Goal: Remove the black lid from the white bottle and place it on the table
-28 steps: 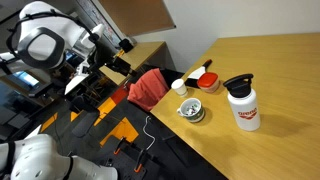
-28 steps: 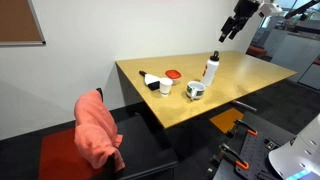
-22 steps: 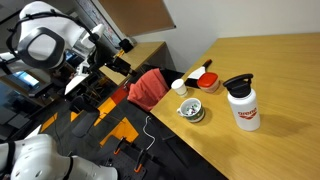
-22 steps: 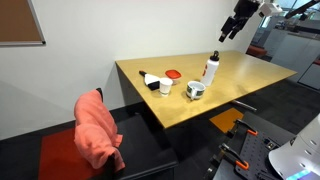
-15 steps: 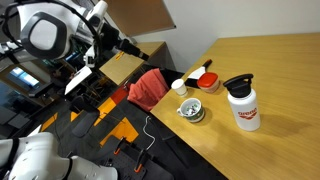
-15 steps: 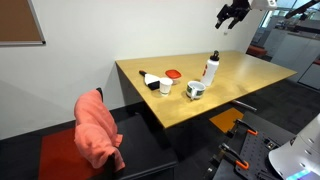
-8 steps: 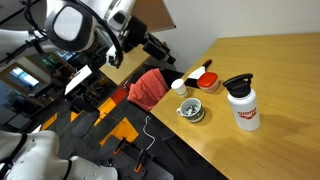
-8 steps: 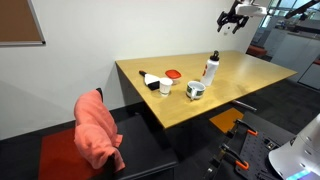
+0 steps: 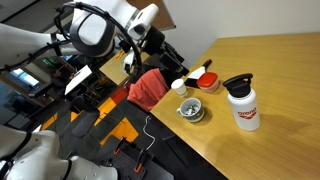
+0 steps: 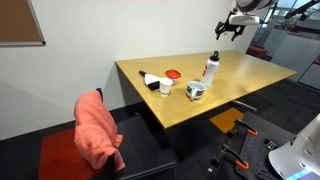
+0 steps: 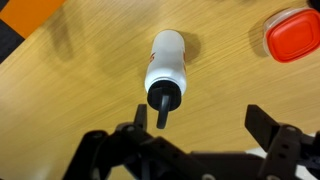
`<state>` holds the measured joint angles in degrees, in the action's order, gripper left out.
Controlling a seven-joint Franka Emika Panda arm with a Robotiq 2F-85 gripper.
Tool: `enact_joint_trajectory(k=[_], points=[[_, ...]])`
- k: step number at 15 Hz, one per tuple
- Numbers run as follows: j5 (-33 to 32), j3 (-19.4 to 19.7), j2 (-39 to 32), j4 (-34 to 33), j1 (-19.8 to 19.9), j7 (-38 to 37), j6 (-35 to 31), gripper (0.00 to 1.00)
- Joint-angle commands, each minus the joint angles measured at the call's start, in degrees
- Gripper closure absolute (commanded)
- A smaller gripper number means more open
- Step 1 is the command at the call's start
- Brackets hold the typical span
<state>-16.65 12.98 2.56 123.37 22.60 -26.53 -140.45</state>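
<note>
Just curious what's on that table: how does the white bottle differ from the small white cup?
The white bottle stands much taller than the small white cup. The bottle is closed by the black lid; the cup is open on top. The bottle carries red lettering; the cup looks plain. Both are white and stand upright on the table.

Air above white bottle [image 10: 211, 70] and black lid [image 10: 214, 54] free. Gripper [image 10: 230, 30] hangs higher, apart from lid, jaws spread wide. Table [image 10: 257, 76] bare from bottle toward end edge away from chair. Toward chair-side edge, obstacles: green-rimmed mug [image 10: 195, 90] nearest bottle with gap between, then white cup [image 10: 166, 87] and red-and-black object [image 10: 173, 74]. Chair with red cloth [image 10: 98, 125] blocks that corner.
</note>
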Motion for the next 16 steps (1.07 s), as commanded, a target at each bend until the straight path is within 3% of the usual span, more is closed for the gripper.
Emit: enact_joint_trajectory(k=[1,6,10,16], points=[[7.7,2.7,-5.5,-7.0,-1.1,-0.1,2.4,0.00],[19.6,6.0,-15.9,-20.4,-0.2,0.9,10.0,0.00],[22.4,6.8,-22.6,-28.8,0.4,1.8,16.7,0.00],[24.5,6.5,-30.1,-35.6,3.0,5.2,16.5,0.00]])
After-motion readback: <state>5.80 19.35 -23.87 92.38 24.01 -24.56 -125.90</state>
